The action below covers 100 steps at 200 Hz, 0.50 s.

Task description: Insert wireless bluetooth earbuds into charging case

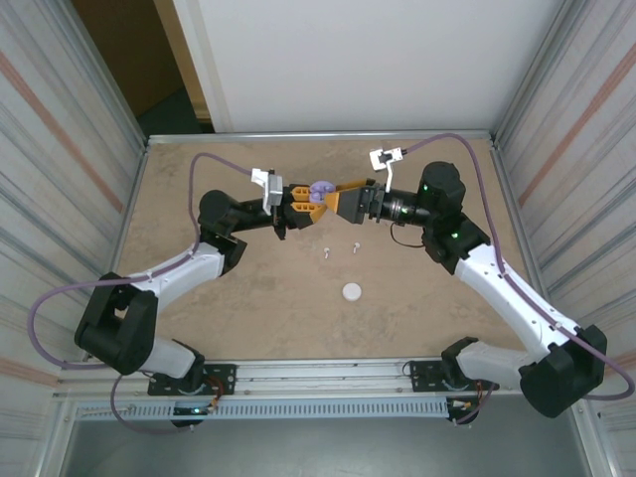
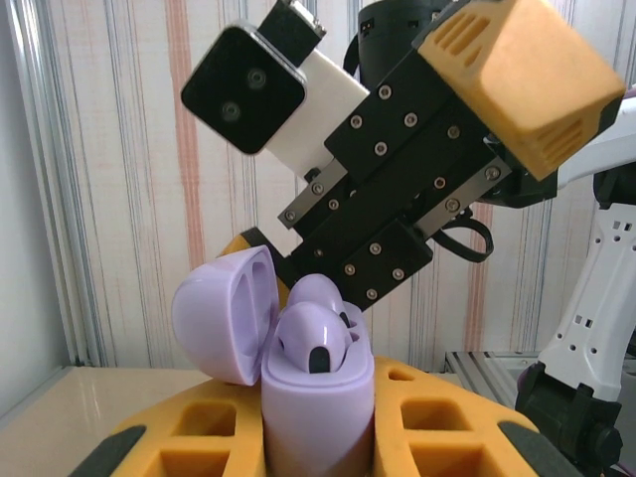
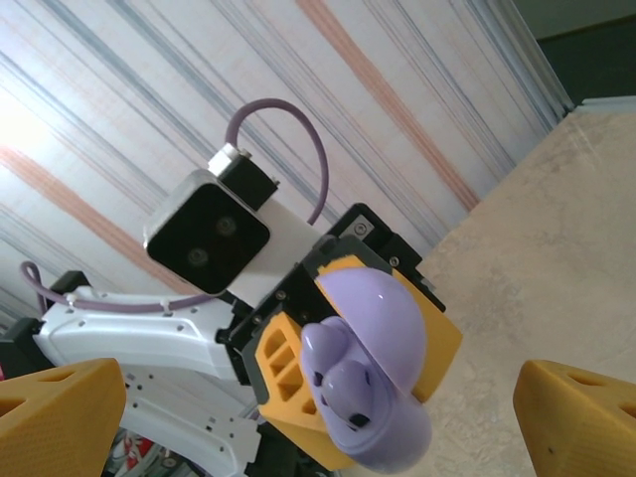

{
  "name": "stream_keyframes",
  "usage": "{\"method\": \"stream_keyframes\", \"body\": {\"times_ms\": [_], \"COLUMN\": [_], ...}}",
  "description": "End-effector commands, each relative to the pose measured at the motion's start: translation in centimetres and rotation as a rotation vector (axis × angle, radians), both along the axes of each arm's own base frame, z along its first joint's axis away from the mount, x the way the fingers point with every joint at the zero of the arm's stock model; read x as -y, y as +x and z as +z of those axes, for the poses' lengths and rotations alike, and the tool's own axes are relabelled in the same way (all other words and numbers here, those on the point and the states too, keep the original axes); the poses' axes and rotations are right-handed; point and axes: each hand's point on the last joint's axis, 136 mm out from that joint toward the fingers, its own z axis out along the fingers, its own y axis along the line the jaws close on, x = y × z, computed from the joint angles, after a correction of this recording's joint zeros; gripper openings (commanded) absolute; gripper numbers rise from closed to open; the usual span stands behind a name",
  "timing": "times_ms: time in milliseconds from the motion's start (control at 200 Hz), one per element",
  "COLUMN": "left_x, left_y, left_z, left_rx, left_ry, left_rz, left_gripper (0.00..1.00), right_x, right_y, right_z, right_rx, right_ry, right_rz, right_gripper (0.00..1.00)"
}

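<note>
Two purple earbuds [image 2: 316,336] sit in the open purple case [image 2: 318,407], pinched by the left gripper [image 1: 305,202]; right gripper [image 1: 343,197] gapes wide.

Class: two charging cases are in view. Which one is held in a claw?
The purple rounded plastic charging case, lid open, clamped in the left claw; the white round case lies loose on the beige table.

The left gripper [image 3: 358,358] clamps an open purple charging case [image 3: 383,422], two purple earbuds [image 3: 333,363] seated inside; the right gripper [image 3: 320,412] spreads its orange fingertips [image 3: 60,407] wide apart, flanking it.
</note>
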Motion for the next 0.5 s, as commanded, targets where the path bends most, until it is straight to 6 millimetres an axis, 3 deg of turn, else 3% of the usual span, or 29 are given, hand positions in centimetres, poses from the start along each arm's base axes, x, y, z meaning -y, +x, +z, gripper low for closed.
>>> {"method": "stream_keyframes", "body": {"times_ms": [0, 496], "left_x": [-0.1, -0.2], "left_y": [0.4, 1.4], "left_z": [0.1, -0.7], "left_rx": [0.023, -0.005], "left_ry": [-0.002, 0.009], "left_rz": [0.018, 0.035], "left_gripper": [0.0, 0.0], "right_x": [-0.7, -1.7], "right_y": [-1.0, -1.8], "right_z": [1.9, 2.7], "right_rx": [0.063, 0.095], "right_ry": [0.021, 0.026], "right_rz": [0.056, 0.104], "right_gripper": [0.99, 0.99]}}
